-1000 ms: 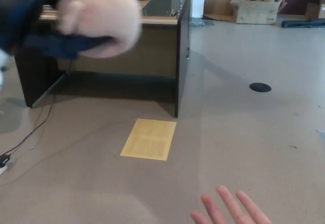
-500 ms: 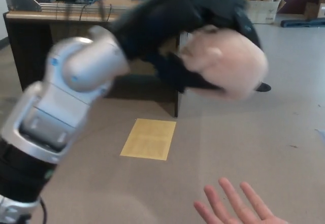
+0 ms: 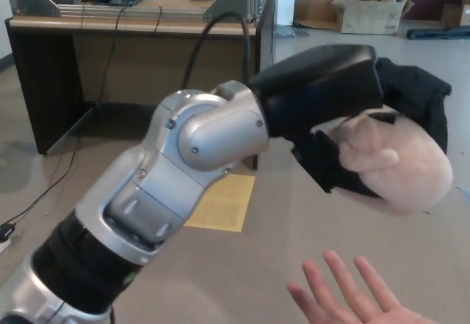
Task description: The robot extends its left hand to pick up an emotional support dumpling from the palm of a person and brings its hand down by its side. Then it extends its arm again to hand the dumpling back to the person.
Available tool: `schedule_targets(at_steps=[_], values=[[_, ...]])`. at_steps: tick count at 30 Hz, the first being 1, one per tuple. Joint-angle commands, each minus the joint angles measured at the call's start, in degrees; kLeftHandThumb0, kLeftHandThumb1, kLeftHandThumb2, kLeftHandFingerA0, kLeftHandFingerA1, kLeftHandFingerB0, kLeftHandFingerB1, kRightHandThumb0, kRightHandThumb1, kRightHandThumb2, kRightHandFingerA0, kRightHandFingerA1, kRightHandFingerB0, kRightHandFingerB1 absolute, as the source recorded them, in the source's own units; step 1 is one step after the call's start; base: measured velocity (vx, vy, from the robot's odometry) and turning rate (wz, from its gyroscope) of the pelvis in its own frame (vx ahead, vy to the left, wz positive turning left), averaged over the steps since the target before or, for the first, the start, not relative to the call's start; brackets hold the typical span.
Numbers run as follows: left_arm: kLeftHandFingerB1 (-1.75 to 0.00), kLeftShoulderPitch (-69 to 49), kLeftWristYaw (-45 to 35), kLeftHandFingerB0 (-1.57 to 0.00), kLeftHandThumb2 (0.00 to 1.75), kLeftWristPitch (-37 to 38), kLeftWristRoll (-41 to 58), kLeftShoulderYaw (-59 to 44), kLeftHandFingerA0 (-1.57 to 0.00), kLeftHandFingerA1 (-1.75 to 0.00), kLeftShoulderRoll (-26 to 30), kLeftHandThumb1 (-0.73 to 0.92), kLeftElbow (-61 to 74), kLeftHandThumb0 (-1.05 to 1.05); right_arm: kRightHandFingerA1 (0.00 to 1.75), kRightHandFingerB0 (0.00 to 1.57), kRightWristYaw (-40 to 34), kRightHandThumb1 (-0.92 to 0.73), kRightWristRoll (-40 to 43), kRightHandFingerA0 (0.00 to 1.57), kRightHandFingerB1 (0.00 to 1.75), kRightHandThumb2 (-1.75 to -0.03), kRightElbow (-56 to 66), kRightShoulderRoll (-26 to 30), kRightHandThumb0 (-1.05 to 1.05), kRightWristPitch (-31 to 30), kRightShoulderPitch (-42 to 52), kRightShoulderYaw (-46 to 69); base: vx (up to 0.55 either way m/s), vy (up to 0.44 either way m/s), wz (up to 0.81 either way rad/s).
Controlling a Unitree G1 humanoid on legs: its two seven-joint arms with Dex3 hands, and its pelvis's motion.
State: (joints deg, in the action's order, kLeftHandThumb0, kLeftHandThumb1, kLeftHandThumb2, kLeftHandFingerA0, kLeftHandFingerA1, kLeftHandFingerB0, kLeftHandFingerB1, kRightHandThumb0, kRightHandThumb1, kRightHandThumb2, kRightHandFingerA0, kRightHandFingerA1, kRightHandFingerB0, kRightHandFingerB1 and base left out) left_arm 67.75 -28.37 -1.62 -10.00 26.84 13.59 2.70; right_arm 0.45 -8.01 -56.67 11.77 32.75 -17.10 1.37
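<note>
robot hand: the left robot hand [image 3: 367, 129] is stretched out on its silver arm, black fingers [image 3: 330, 164] wrapped around the dumpling; the right one is out of view.
dumpling: the pale, soft emotional support dumpling [image 3: 400, 166] sits in that grasp, up in the air, above and just to the right of the person's open palm [image 3: 360, 302], not touching it.
step in hand: judged to be the hand-back, with the arm extended toward the person.
next move: it calls for lowering the dumpling onto the palm, which lies at the bottom edge, then spreading the fingers so it drops free.
surroundings: a yellow sheet [image 3: 220, 203] on the floor, a bench [image 3: 139, 23] behind, a cardboard box [image 3: 367, 12] far back.
writing: no brand, label or text can be read anywhere.
</note>
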Motion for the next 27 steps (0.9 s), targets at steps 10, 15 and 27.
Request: schedule_targets(at_steps=[10, 15, 27], values=[[-1.41, -6.6, -2.6, -0.68, 0.68, -0.7, -5.3, 2.5, -0.76, -1.72, -1.2, 0.73, 1.5, -0.17, 0.51, 0.62, -0.2, -0.59, -0.8, 0.81, 0.41, -0.58, 0.2, 1.1, -0.40, -1.2, -1.3, -0.9, 0.00, 0.000, 0.00], [-1.32, -9.5, -2.7, -0.72, 0.67, 0.8, -6.6, 3.6, -0.78, -1.71, -1.4, 0.74, 1.1, -0.16, 0.50, 0.63, -0.4, -0.59, -0.9, 0.81, 0.41, -0.58, 0.3, 1.1, -0.39, -1.7, -1.5, -1.1, 0.00, 0.000, 0.00], [-1.30, -12.2, -5.1, -0.68, 0.60, -1.3, -9.4, 6.0, -0.72, -1.69, -2.9, 0.75, 3.1, -0.21, 0.62, 0.53, -1.1, -0.48, -1.3, 0.72, 0.54, -0.79, 0.5, 1.0, -0.48, -4.3, -2.5, -1.2, 0.00, 0.000, 0.00]])
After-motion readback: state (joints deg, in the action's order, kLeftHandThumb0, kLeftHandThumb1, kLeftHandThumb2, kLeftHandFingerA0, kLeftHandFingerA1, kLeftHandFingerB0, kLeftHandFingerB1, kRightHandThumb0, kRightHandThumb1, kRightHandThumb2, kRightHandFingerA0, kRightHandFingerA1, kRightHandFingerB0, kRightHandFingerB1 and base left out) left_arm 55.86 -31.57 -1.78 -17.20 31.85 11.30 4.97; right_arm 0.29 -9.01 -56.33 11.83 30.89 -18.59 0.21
